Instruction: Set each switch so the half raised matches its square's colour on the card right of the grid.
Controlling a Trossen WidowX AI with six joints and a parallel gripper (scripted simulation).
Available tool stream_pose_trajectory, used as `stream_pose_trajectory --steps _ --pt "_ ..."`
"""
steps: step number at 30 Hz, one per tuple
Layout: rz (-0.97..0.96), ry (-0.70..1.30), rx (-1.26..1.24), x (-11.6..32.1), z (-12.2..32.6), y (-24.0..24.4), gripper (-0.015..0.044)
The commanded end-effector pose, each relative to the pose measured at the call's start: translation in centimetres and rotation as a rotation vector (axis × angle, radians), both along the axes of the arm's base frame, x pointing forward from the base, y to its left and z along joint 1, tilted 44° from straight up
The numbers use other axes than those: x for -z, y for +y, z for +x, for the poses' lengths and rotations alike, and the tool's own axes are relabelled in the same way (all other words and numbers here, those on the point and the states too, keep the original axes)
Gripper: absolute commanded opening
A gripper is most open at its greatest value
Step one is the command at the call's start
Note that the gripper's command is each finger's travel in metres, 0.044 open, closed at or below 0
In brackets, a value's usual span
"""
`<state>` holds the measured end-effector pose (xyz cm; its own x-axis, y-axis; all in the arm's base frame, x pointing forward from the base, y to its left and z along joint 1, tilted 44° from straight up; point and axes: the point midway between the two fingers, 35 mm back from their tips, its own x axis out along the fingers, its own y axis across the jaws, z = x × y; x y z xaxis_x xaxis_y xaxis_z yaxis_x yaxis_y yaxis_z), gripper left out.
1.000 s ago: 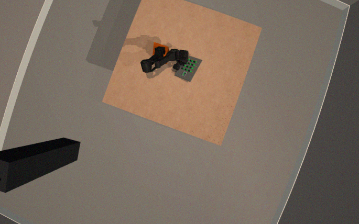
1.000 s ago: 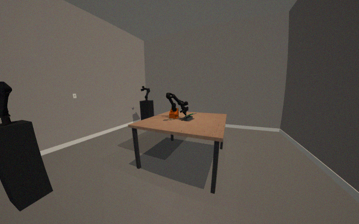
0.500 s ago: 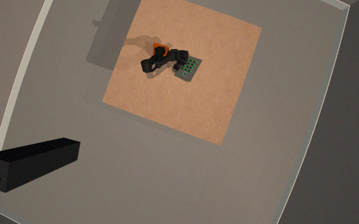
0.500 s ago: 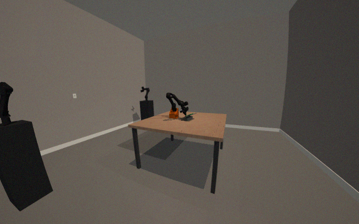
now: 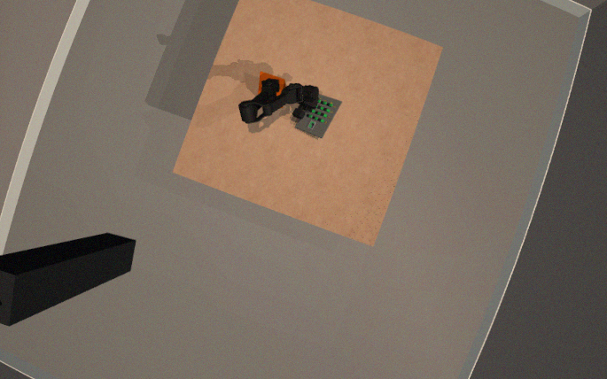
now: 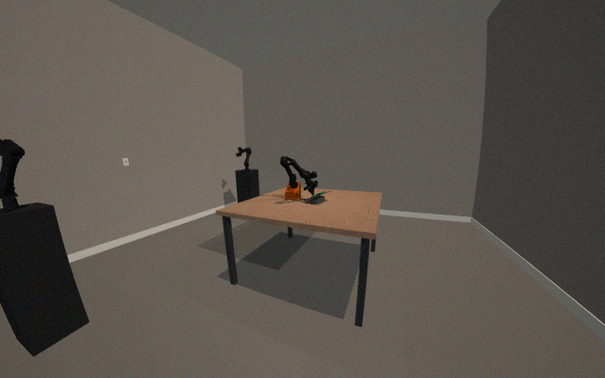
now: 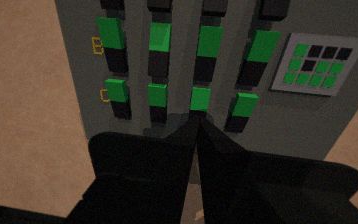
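The grey switch panel (image 7: 300, 120) (image 5: 317, 133) (image 6: 316, 200) bears rocker switches with green far halves and dark near halves. My gripper (image 7: 197, 121) (image 6: 312, 192) is shut and empty, its tips at the dark near half of the third switch in row C (image 7: 200, 99); contact cannot be told. The second row B switch (image 7: 160, 36) shows a lighter green face than its neighbours. Row A is mostly cut off above; only dark near halves show. The card (image 7: 305, 88) (image 5: 312, 124) shows green then three dark squares in its far row, green-dark-green-green in the middle, all green nearest.
The panel lies on the wooden table (image 5: 296, 174) (image 6: 295, 218), in front of the arm's orange base (image 5: 263, 80) (image 6: 292, 192). Black pedestals (image 5: 70, 282) (image 6: 27, 276) (image 6: 247, 185) with other arms stand away from the table.
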<state>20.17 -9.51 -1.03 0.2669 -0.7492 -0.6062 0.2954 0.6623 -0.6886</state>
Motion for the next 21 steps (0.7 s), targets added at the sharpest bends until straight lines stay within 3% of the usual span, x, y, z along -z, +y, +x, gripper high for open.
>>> stream_pose_trajectory --steps 1,8,16,21 --pt "0.003 0.003 -0.003 0.1 0.0 0.0 0.0000" --pt "0.001 0.000 0.000 0.0 0.0 0.0 0.0000" --pt "0.018 0.021 0.014 -3.4 -1.2 4.6 0.0000" --pt "0.014 0.021 0.015 -3.9 -1.4 4.9 0.0000"
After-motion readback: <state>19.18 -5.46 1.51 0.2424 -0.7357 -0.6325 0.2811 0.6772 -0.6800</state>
